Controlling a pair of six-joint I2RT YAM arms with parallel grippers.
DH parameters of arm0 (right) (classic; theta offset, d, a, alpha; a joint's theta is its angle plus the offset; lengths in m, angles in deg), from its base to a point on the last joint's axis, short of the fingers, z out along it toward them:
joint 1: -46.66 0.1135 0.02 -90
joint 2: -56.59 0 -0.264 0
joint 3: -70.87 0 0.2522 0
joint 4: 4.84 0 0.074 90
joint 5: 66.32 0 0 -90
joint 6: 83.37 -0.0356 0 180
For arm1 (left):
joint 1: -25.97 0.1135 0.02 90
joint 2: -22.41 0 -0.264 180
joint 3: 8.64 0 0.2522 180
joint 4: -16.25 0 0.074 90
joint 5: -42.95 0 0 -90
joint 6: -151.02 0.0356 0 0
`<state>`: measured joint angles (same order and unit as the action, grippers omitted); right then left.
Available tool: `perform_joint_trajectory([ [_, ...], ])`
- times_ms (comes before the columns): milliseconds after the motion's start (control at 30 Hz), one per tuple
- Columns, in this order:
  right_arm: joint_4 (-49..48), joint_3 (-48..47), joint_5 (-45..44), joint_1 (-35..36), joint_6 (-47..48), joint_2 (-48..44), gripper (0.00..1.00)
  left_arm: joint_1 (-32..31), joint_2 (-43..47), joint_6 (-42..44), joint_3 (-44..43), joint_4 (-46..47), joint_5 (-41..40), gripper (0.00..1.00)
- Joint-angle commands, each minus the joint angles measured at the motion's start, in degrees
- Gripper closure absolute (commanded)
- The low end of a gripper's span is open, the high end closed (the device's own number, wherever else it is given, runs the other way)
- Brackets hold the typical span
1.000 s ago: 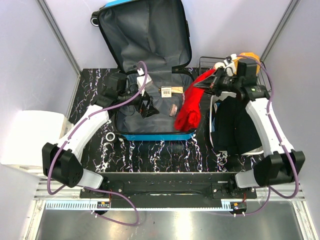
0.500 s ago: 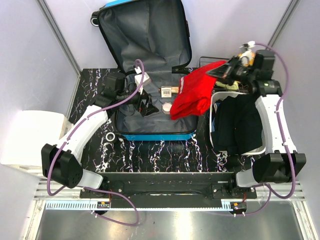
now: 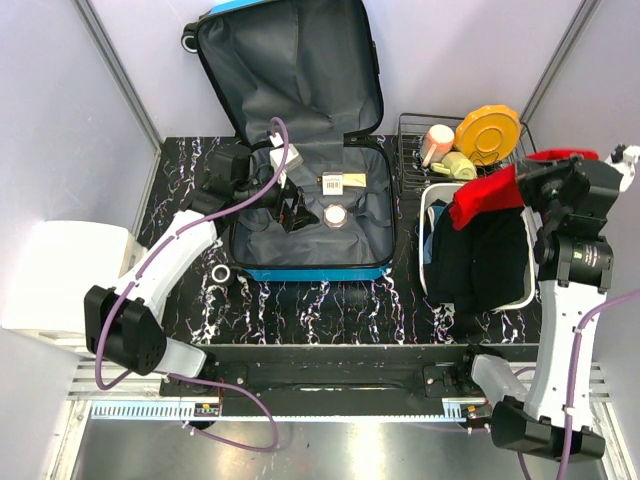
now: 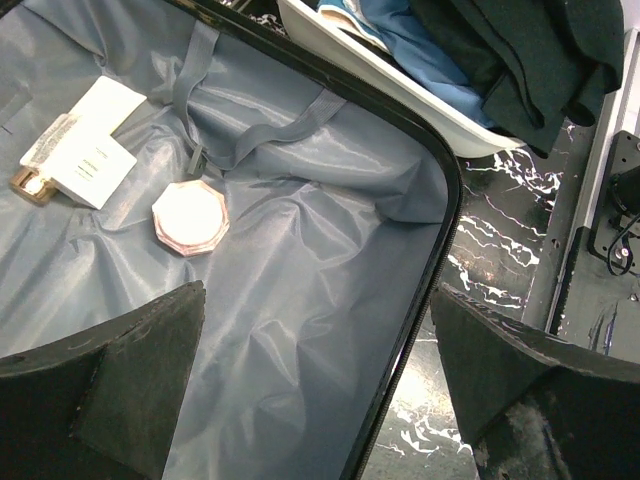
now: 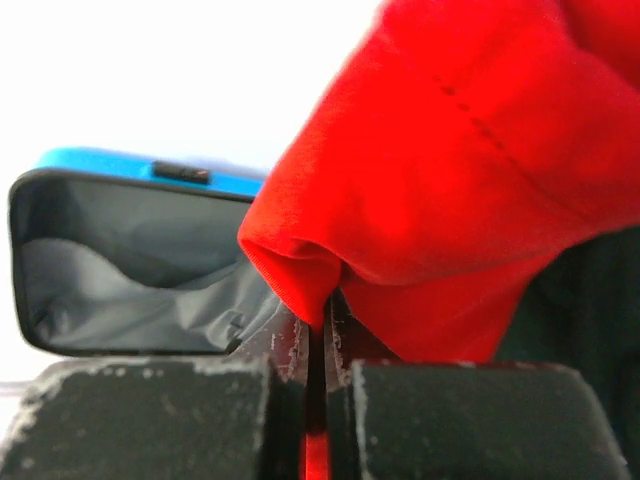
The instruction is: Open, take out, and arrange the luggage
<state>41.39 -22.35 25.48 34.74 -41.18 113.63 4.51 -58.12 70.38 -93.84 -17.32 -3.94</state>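
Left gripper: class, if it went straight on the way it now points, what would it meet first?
Probably the luggage's grey lining; the left gripper is open over it, the pink octagonal case off to one side.

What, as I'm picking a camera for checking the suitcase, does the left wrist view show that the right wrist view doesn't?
Only the left wrist view: the open left gripper over the suitcase floor, a pink octagonal jar, a white box, and the white bin holding dark clothes. Only the right wrist view: the right gripper shut on a red garment, and the suitcase's blue shell edge. Both: the suitcase's grey lining.
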Motion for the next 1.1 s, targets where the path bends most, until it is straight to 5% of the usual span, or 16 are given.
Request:
perform_joint_trajectory([
  [0, 4.78, 4.57, -4.10, -1.70, -7.03, -1.13, 1.00, 0.27, -1.03, 0.04, -2.74, 1.36, 2.06, 0.01],
  [167, 3.05, 7.39, 0.03, -2.49, -7.73, -1.76, 1.00, 0.18, -0.68, -0.05, -1.95, 1.27, 2.24, 0.01],
  [267, -7.56, 6.95, 3.90, -2.58, -8.00, 1.39, 1.00, 0.27, -1.12, -0.57, -2.04, 1.53, 2.68, 0.01],
  [333, -15.57, 4.06, 6.98, -2.58, -8.52, 4.30, 1.00, 0.27, -1.56, -0.66, -3.00, 1.44, 2.77, 0.01],
  [567, -20.78, -12.19, 10.93, -2.58, -11.95, 16.69, 1.00, 0.27, -2.35, 0.21, -5.20, 1.09, 2.06, 0.01],
  [667, -20.96, -9.86, 14.97, -2.58, -14.50, 15.31, 1.00, 0.27, -2.17, 0.21, -4.42, 1.00, 1.98, 0.01],
  [900, -2.46, 7.28, 13.50, -2.58, -9.42, 0.37, 1.00, 0.27, -0.94, 0.39, -1.42, 0.65, 1.27, 0.01],
  [1067, 10.41, 16.16, 1.39, -2.58, -4.58, -8.24, 1.00, 0.36, -0.59, 1.71, -0.81, -1.10, 1.10, 0.01],
])
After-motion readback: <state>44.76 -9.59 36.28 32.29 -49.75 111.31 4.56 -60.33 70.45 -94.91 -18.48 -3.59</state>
